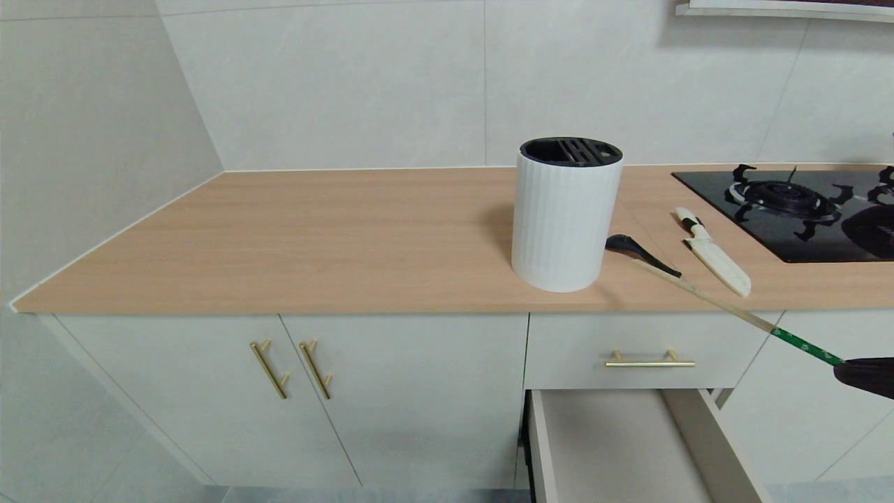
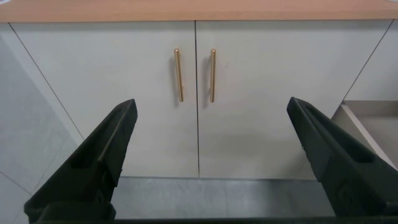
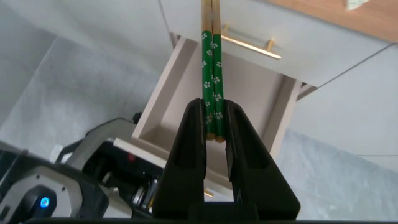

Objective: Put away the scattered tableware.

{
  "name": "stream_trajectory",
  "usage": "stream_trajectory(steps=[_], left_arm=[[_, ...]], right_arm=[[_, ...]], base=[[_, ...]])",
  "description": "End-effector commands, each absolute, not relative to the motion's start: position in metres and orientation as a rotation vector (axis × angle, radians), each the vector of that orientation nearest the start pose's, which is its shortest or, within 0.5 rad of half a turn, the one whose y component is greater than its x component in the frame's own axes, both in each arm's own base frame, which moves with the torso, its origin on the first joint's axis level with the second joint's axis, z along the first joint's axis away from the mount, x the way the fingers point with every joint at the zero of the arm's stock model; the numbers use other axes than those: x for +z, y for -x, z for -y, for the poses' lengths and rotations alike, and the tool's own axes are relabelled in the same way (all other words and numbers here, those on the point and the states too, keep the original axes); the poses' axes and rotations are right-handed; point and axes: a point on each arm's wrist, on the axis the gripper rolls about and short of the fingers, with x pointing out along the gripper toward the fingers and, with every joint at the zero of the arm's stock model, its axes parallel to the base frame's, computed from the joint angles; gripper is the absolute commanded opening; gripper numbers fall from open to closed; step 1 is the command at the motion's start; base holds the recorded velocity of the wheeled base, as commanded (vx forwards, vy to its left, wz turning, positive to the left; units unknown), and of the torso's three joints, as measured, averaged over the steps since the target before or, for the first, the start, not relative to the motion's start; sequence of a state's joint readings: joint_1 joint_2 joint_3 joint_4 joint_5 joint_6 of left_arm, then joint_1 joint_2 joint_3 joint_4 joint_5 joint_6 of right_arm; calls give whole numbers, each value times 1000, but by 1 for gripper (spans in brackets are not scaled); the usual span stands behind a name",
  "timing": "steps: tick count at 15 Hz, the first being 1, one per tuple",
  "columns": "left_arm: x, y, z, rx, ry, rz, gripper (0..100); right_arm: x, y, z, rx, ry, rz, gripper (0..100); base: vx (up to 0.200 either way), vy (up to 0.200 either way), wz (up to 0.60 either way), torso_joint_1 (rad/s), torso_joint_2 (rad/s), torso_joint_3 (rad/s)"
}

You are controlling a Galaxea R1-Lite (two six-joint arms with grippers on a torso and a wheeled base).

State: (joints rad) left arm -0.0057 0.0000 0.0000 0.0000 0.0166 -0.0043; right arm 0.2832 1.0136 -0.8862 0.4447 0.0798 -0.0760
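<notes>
My right fingers [image 3: 194,130] were clamped on the green ends of the chopsticks [image 3: 210,56] at the head view's lower right. Their shafts slanted up-left onto the counter [image 1: 349,237], near the black spoon [image 1: 624,245], white knife [image 1: 712,255] and white holder [image 1: 566,213]. My left fingers [image 2: 106,149] stood wide apart before the cabinet doors [image 2: 124,93].

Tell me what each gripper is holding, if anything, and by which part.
The right gripper is shut on a pair of chopsticks, clamping their green patterned ends. The left gripper is open and holds nothing.
</notes>
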Motion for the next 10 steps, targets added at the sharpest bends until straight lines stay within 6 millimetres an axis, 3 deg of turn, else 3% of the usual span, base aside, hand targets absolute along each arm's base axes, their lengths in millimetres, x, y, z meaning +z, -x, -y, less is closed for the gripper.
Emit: stream_trajectory(steps=[1,4,10], left_arm=[[76,23,-1,11,5,-2,100],[76,23,-1,11,5,-2,100],[76,23,-1,11,5,-2,100]], right_arm=[[250,-105,-34,388,142,-565,0],[247,-106,-34,395,163,-568,0],[242,-109,-36,407,167,-592,0]], base=[[0,0,0,0,0,0],[0,0,0,-28,68,41],[0,0,0,-176,433,254]])
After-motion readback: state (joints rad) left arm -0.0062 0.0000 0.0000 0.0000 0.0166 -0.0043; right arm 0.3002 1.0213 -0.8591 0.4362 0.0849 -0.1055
